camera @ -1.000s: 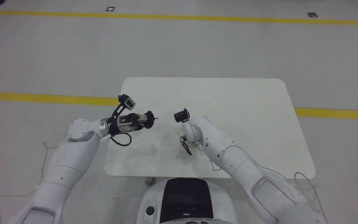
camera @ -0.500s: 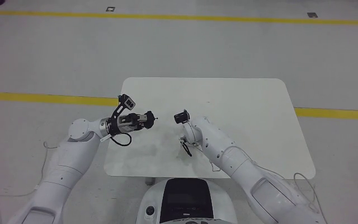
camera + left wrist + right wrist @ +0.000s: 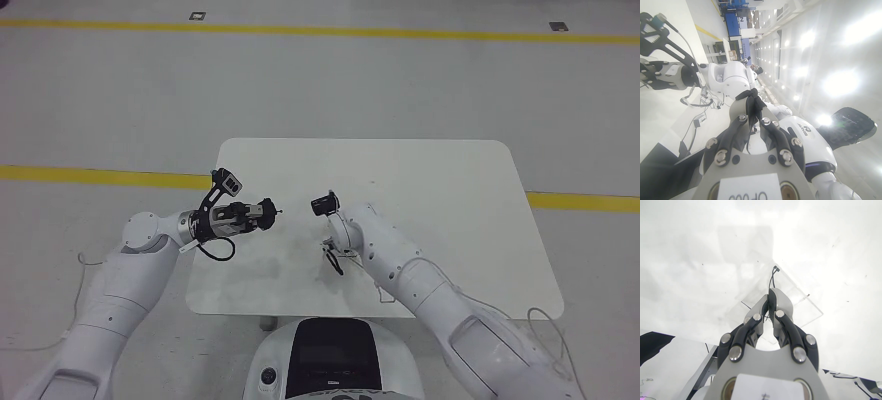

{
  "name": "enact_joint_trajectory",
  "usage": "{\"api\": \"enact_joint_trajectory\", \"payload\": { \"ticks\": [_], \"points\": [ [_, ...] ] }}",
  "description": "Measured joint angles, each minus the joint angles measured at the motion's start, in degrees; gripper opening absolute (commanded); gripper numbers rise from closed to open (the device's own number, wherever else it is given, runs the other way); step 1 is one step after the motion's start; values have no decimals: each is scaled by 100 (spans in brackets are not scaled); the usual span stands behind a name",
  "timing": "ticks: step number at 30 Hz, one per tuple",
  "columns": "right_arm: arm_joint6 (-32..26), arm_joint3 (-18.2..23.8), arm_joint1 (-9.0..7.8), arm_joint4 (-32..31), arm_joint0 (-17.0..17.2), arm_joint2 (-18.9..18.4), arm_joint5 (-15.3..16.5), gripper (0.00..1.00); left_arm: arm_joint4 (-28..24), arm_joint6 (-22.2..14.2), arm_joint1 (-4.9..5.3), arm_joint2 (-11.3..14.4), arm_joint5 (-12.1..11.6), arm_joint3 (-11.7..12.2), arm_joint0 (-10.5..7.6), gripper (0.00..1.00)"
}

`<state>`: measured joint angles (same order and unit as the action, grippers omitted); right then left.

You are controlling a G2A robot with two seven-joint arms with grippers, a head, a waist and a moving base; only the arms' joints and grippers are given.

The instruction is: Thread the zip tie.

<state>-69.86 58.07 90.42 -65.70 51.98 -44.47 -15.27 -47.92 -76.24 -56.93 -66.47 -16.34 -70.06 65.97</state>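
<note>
Evidently, the thin black plastic zip tie [image 3: 771, 278] is clamped in the clenched right gripper [image 3: 769, 294] above the white table [image 3: 696, 256], its long axis carried straight out past the fingertips, while the left gripper [image 3: 751, 100], pinched on what may be a second black strap, is held apart on the robot's left.

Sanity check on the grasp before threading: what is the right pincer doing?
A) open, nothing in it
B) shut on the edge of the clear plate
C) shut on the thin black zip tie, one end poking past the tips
C: in the right wrist view the right pincer is closed on the thin black zip tie, whose end sticks out beyond the fingertips.
</note>
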Motion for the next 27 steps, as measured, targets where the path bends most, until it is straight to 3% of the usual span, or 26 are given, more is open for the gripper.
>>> {"api": "enact_joint_trajectory", "payload": {
  "ticks": [7,14,27],
  "points": [
    [-158,702,-183,15,277,-492,164,0,0,0,0,0,0,0,0,0],
    [49,1353,-349,77,758,-999,221,0,0,0,0,0,0,0,0,0],
    [1239,1925,-440,96,1429,-1256,173,0,0,0,0,0,0,0,0,0]
  ]
}}
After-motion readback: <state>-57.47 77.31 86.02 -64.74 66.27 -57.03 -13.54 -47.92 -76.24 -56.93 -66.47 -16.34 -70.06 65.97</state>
